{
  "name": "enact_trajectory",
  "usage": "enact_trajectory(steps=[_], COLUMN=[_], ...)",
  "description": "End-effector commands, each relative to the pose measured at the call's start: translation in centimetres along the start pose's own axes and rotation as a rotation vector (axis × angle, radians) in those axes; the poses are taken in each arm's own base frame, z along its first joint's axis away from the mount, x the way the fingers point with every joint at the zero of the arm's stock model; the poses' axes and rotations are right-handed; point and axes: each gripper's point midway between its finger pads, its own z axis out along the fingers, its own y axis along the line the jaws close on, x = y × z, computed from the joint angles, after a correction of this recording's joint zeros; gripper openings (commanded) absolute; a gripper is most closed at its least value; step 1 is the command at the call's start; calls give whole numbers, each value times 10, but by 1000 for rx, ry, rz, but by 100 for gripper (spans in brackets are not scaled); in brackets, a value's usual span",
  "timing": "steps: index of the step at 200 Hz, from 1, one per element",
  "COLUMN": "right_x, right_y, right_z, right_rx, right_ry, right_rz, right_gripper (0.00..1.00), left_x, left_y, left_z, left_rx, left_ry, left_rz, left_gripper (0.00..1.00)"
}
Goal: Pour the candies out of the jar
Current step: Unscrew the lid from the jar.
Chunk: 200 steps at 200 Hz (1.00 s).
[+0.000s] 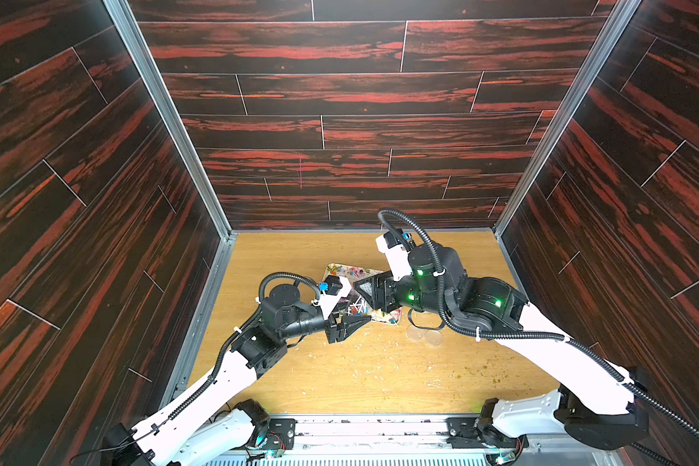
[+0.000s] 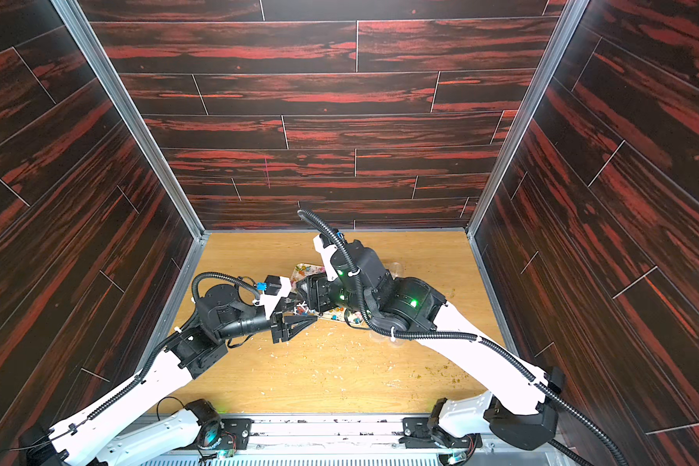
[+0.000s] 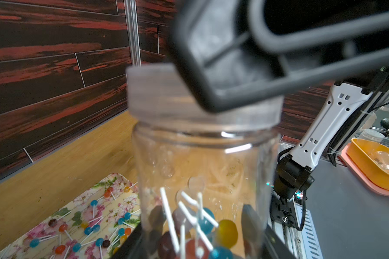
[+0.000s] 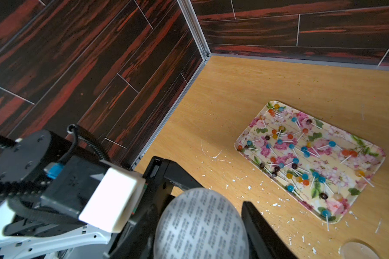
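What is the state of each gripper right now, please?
Left gripper: closed on the clear plastic jar holding colourful round candies.
Right gripper: around the jar's grey round lid; grip cannot be told.

Noted: candies blue, orange, yellow, dark brown, on white sticks; tray cream with pink floral print; jar clear; desk light woodgrain.

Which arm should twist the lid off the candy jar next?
The right. The right pincer sits around the lid, while the left pincer is shut on the jar, so it is busy holding.
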Motion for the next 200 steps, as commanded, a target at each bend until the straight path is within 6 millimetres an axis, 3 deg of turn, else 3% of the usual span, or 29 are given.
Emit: enact_trajectory(steps=[1,51,142,168,200], right_x=[8,8,3,-1,0], right_y=[0,4,13,9,18], right_z=[6,5,0,-5,-15], right_rx=[-5,-33,-240,-297,-405], right_ry=[18,16,-3,-20,-32], right_rz=[-3,-61,-329,-379,-457], right_gripper=[52,44,44,43,44], left_x=[-9,-9,-12,-11,-11], left_y=[-1,-1,-3,-4,-5], left_z=[-2,-2,-4,-5,-6], left_rx=[0,3,8,7,7], left_ry=[-24,-25,-34,-33,-37], left_rz=[22,22,24,21,23], left_gripper=[42,42,42,42,42])
